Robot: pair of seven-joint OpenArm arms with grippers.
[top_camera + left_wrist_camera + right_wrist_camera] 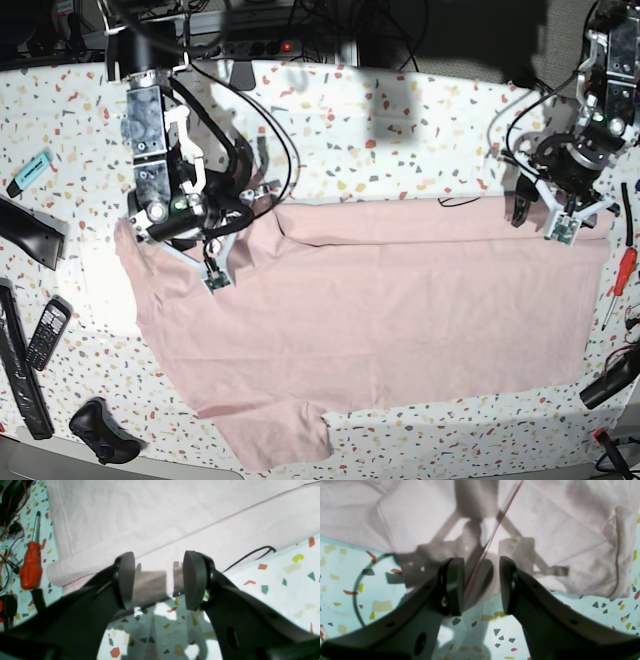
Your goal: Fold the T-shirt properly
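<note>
The left gripper (158,580) hangs with jaws spread, empty, over the folded edge of the T-shirt (380,300) at the table's (400,110) 2 o'clock. The right gripper (481,585), jaws also parted and holding nothing, hovers over the shirt's edge at 9 o'clock. A red screwdriver (31,562) lies beside the cloth.

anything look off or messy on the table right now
The T-shirt lies askew: one sleeve sticks out at the near edge, and a thin black cable runs under its far edge. A red screwdriver and other tools lie close beside the cloth.
</note>
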